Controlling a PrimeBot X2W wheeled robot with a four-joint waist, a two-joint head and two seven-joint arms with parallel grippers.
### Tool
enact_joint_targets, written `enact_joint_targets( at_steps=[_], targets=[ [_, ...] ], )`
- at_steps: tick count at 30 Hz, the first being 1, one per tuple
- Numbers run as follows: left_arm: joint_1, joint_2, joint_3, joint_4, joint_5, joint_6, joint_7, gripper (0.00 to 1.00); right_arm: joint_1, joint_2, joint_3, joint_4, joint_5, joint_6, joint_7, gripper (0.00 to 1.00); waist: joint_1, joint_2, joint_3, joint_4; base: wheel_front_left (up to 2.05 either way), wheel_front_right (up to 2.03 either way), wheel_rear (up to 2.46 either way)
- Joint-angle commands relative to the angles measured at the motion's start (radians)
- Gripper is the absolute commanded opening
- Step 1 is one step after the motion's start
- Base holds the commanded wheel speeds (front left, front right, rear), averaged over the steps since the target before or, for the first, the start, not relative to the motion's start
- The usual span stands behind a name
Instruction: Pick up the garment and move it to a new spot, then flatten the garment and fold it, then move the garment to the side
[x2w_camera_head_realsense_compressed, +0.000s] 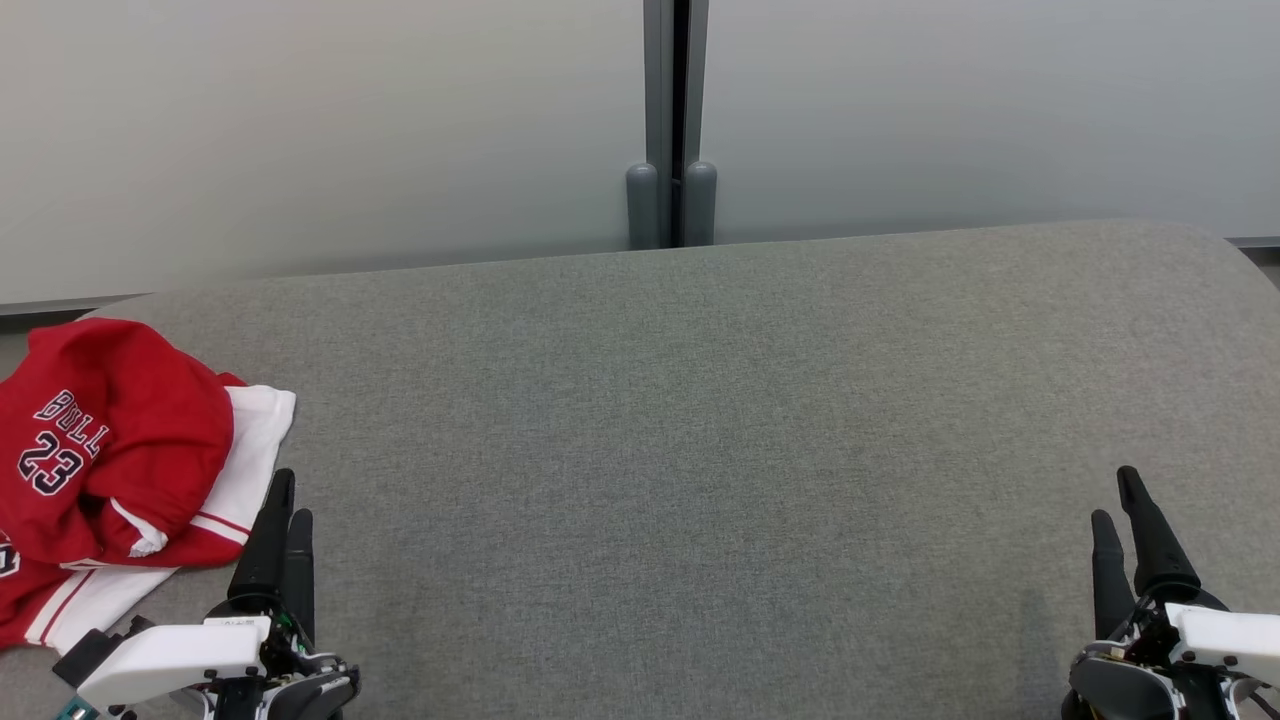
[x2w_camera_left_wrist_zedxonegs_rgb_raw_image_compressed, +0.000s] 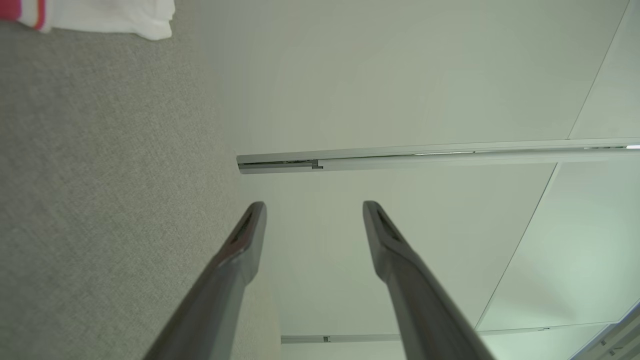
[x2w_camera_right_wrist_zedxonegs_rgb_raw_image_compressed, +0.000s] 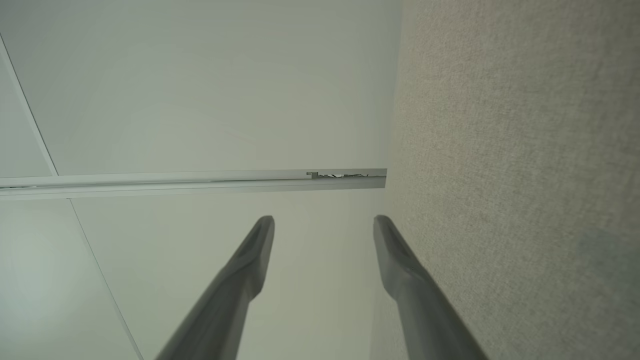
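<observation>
A red and white jersey (x2w_camera_head_realsense_compressed: 110, 470) with "23" on it lies crumpled at the left edge of the grey table (x2w_camera_head_realsense_compressed: 700, 420). Its white hem (x2w_camera_left_wrist_zedxonegs_rgb_raw_image_compressed: 110, 17) shows at the top left of the left wrist view. My left gripper (x2w_camera_head_realsense_compressed: 285, 495) hovers just right of the garment, open, nothing between its fingers (x2w_camera_left_wrist_zedxonegs_rgb_raw_image_compressed: 247, 235). My right gripper (x2w_camera_head_realsense_compressed: 1118, 495) stands open at the table's lower right, far from the garment, its fingers (x2w_camera_right_wrist_zedxonegs_rgb_raw_image_compressed: 392, 245) apart and empty.
A pale wall with a grey vertical post (x2w_camera_head_realsense_compressed: 672, 120) rises behind the table's far edge. The table's rounded far-right corner (x2w_camera_head_realsense_compressed: 1215, 240) drops off toward the floor.
</observation>
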Motion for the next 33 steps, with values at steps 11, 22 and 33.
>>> enact_joint_targets(
  at_steps=[11, 22, 33],
  targets=[
    [-0.049, 0.028, -0.037, -0.036, 0.161, 0.001, -0.067, 1.0, -0.018, -0.042, 0.035, -0.047, -0.136, 0.0, -0.069, 1.0, 0.0, 0.0, -0.006, -0.005, 0.0, 0.0, 0.0],
    [-0.042, 0.02, -0.035, -0.093, 0.404, 0.001, -0.109, 1.0, -0.024, -0.07, 0.043, -0.079, -0.34, 0.0, -0.112, 1.0, 0.0, 0.0, -0.013, -0.011, 0.0, 0.0, 0.0],
    [-0.029, 0.031, -0.05, -0.125, 0.634, 0.009, -0.15, 1.0, -0.015, -0.084, 0.055, -0.125, -0.573, 0.0, -0.137, 1.0, 0.0, 0.0, -0.023, -0.017, 0.0, 0.0, 0.0]
  ],
)
